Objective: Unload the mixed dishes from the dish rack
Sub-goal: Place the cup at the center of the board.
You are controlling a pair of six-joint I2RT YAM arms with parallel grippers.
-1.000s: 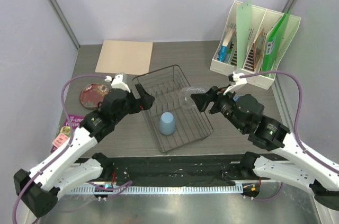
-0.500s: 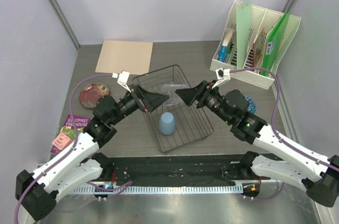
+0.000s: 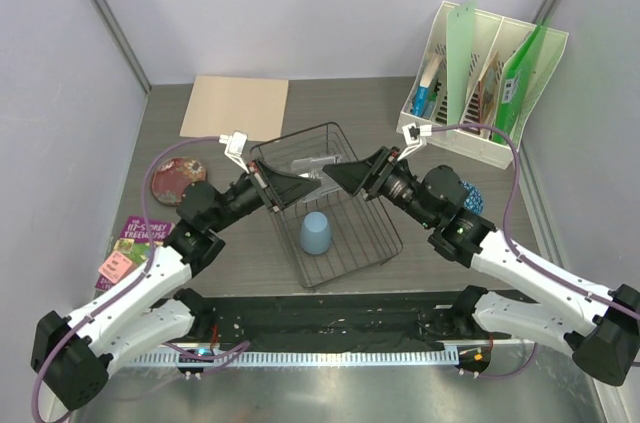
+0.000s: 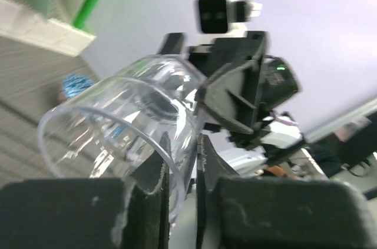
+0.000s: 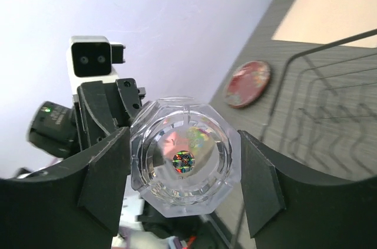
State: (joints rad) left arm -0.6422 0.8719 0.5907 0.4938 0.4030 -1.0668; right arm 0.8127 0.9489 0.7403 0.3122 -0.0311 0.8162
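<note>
A: Your left gripper (image 4: 181, 150), jaws?
B: Nearly together, pinching the wall of the clear glass tumbler (image 4: 118, 116) at its mouth. One finger is inside the rim, one outside.
A: Your right gripper (image 5: 184, 169)?
B: Set wider and clamped on the tumbler's faceted base, a finger on each side. The base faces that wrist camera.
A: So both of your grippers are on one glass?
B: Yes. It lies sideways between the two tips, mouth toward your left arm, base toward your right. From above it sits over the far half of the dish rack (image 3: 362, 235). How high over the wires, cannot tell.
A: Other dishes?
B: The light blue plastic cup (image 3: 315, 233) is inside the rack, near its middle. The dark red plate (image 3: 172, 178) lies flat on the table (image 3: 350, 103), left of the rack, just beyond your left arm. The blue-and-white bowl (image 3: 468, 195) is on the table right of the rack, partly hidden behind your right arm.
A: Anything else?
B: A white file holder (image 3: 480, 73) at the far right. A tan sheet (image 3: 237, 108) at the far left. A booklet (image 3: 140, 233) and a pink card (image 3: 115, 265) by the left edge.
</note>
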